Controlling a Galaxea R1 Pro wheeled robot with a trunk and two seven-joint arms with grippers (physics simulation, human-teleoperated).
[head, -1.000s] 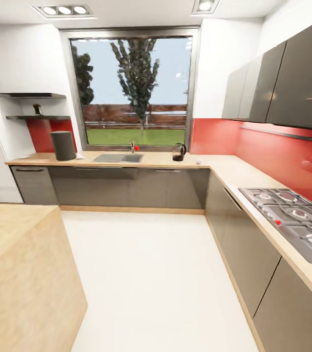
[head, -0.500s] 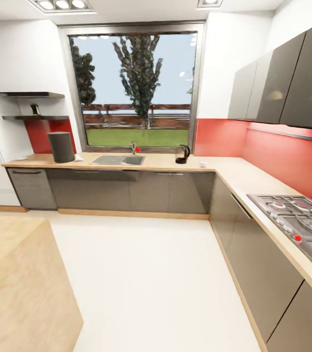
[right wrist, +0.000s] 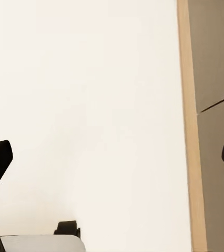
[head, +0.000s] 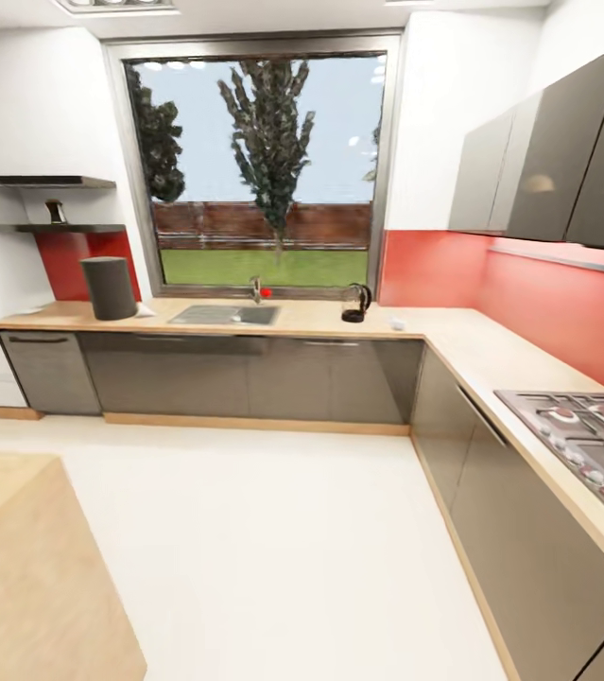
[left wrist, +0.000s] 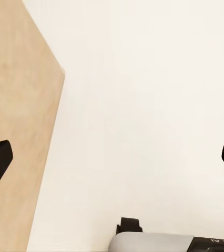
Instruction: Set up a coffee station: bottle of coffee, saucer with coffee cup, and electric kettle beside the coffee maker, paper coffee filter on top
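We are in transit, both grippers spread and empty over the floor. The kettle stands on the far bench at twelve o'clock, the bottle on the shelf at ten, nearer our left arm.

Window, sink, gas hob, white floor

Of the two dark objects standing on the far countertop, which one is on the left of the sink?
The tall dark grey cylinder, probably the coffee maker; the smaller kettle with a handle stands right of the sink.
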